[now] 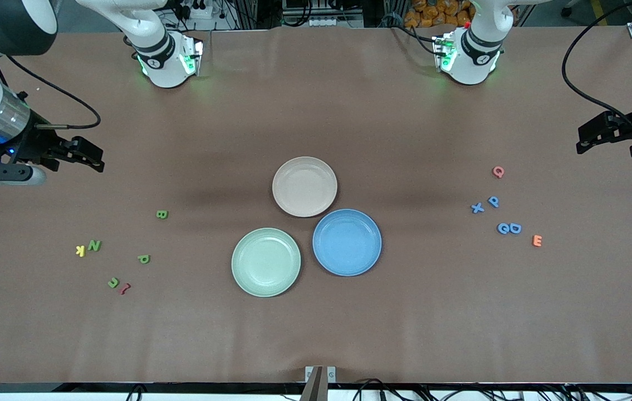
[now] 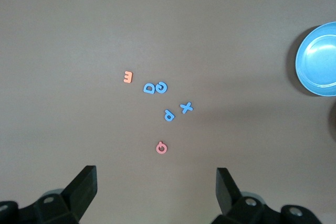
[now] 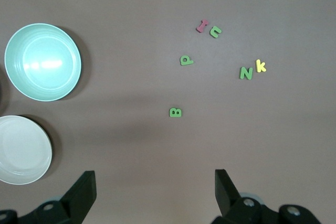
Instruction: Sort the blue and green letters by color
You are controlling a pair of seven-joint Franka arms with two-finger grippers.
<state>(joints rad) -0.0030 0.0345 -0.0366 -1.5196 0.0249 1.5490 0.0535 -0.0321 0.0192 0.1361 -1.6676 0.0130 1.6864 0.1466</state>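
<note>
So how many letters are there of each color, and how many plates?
Blue letters: 4
Green letters: 4
Yellow letter: 1
Red letter: 1
Pink letter: 1
Orange letter: 1
Plates: 3
Total: 12 letters, 3 plates, 15 things.

Both arms: glossy white rounded shells, black bands at joints. Bases white, ringed black, green status lights glowing, small circular mark on each. Right hand (image 1: pixel 90 159) matte black, blue light at wrist, black cable looping off. Left hand (image 1: pixel 588 136) matte black, black cable trailing. Fingers (image 3: pixel 81 190) angular black, screw holes at roots.
</note>
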